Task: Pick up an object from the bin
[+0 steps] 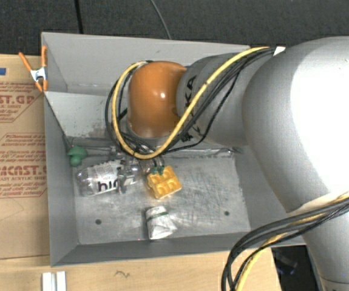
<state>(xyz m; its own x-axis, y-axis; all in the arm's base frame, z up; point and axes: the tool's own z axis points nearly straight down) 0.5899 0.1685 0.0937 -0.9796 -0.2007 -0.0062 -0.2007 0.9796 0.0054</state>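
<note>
The bin (62,193) is holding a clear packet (98,180), middle left, with the gripper (125,170) hanging over it; spread or pinching, I cannot tell. A yellow block (163,182) is lying beside it, with bare floor showing to the right.

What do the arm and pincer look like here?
Arm: bulky silver-grey rounded links, black lettering near the wrist. Glossy orange dome cover at the wrist, looped by yellow and black cables. Pincer: small, dark metal, details unclear.
</note>
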